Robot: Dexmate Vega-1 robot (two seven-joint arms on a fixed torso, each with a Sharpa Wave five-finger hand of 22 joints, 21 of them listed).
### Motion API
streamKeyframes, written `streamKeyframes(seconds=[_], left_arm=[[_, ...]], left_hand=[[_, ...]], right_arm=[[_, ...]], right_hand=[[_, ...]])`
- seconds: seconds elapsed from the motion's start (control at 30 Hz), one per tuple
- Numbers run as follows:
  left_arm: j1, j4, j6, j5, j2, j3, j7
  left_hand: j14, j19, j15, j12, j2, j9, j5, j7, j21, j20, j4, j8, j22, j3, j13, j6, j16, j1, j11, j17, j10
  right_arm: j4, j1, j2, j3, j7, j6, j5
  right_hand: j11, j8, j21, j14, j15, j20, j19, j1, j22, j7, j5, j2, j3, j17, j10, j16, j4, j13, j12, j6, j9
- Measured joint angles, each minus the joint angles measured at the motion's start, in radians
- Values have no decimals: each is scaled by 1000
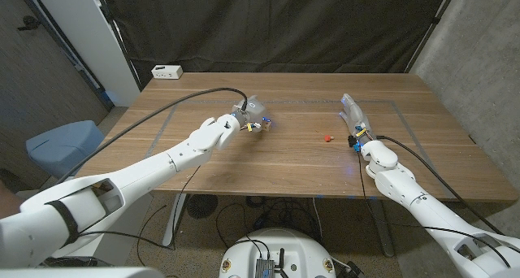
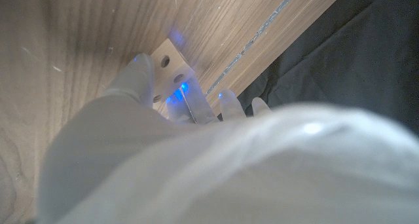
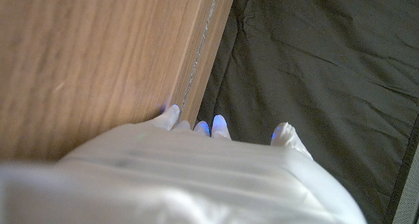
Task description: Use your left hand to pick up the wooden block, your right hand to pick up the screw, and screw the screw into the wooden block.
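Note:
The small wooden block with round holes sits at the fingertips of my left hand, left of the table's middle. In the left wrist view the fingers are around the wooden block but still part open, not yet gripping it, close to the table top. The small red screw lies alone on the wood, between the two hands. My right hand stands a short way to the right of the screw with its fingers stretched out and apart, holding nothing. The right wrist view shows its fingertips over the table's far edge.
A white power strip lies at the far left corner of the wooden table. A black cable runs across the table's left part to my left wrist. A dark curtain hangs behind the table. A blue chair stands off to the left.

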Motion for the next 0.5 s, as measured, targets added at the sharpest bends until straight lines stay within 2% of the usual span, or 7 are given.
streamKeyframes(seconds=[0.3,0.33,0.5], left_arm=[[0,0,17,-4,0,0,6],[-5,16,17,-4,-19,10,6],[-5,16,24,-5,-19,10,12]], left_hand=[[16,0,2,8,-2,0,0,-2,0,0,4,8,0,-12,7,23,0,-12,3,0,19],[17,0,2,10,-2,0,0,-1,0,0,4,8,0,-12,9,31,0,-12,1,0,23],[31,11,-2,17,-2,0,0,-7,0,0,0,21,0,-22,17,73,0,-12,2,0,37]], right_arm=[[3,0,-2,1,0,0,0],[3,0,-2,1,3,-2,3],[5,0,-4,3,3,-2,3]], right_hand=[[0,0,0,0,0,0,0,0,0,0,0,0,0,0,0,0,0,0,0,0,0],[0,0,0,0,0,0,0,0,0,0,0,0,0,0,0,0,0,0,0,0,0],[0,0,0,0,0,0,0,0,0,0,0,0,0,0,0,0,0,0,0,0,0]])
